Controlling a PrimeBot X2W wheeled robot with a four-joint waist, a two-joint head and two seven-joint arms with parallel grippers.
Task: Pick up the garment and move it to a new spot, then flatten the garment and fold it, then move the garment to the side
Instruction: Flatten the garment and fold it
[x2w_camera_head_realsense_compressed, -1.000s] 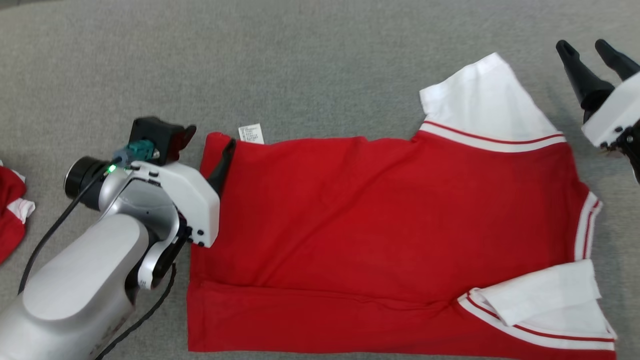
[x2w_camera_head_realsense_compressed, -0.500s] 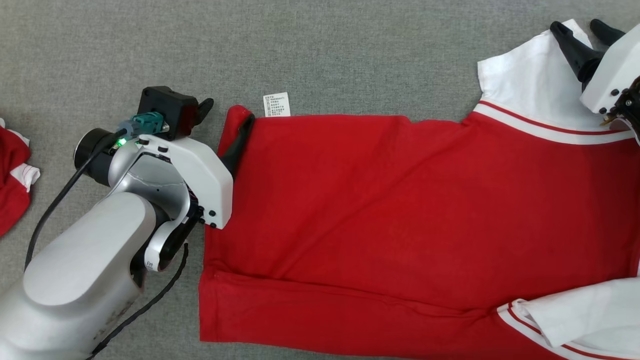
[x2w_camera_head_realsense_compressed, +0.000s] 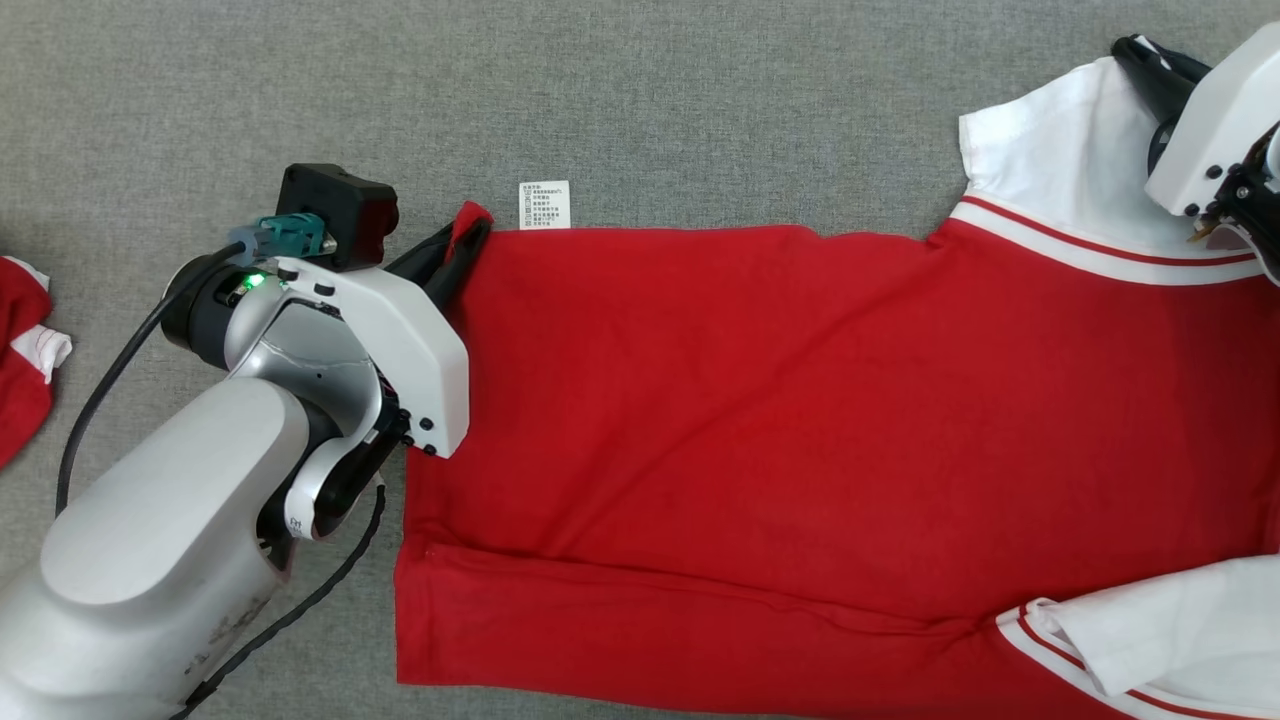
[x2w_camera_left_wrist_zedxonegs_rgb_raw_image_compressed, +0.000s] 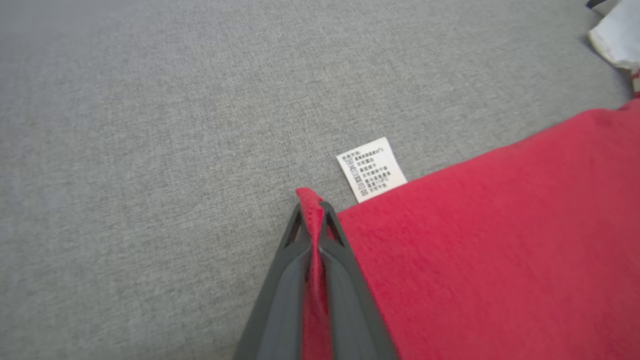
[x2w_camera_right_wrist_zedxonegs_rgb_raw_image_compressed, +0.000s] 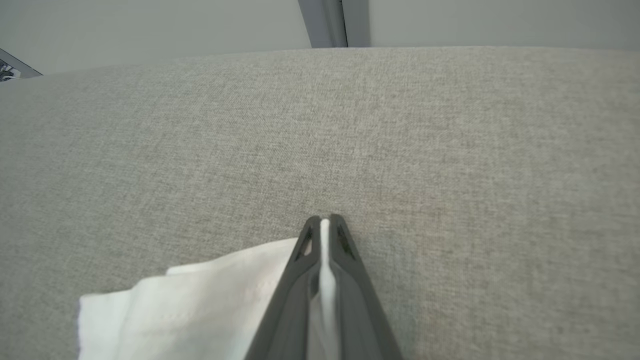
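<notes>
looks like a robot lab or test bench. wide flat work surface covered in plain grey woven cloth, edge to edge in head view. right wrist view shows a bare pale wall behind it with a grey upright strip. pale robot forearm with a loose black cable beside it. one garment laid out flat, another red piece at the left edge.

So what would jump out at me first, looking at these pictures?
A big red-and-white shirt, spread flat across the grey cloth surface, takes up most of the head view. The left gripper is pinched shut on its red hem corner beside a small care label, while the right gripper is shut on the edge of one white sleeve.
</notes>
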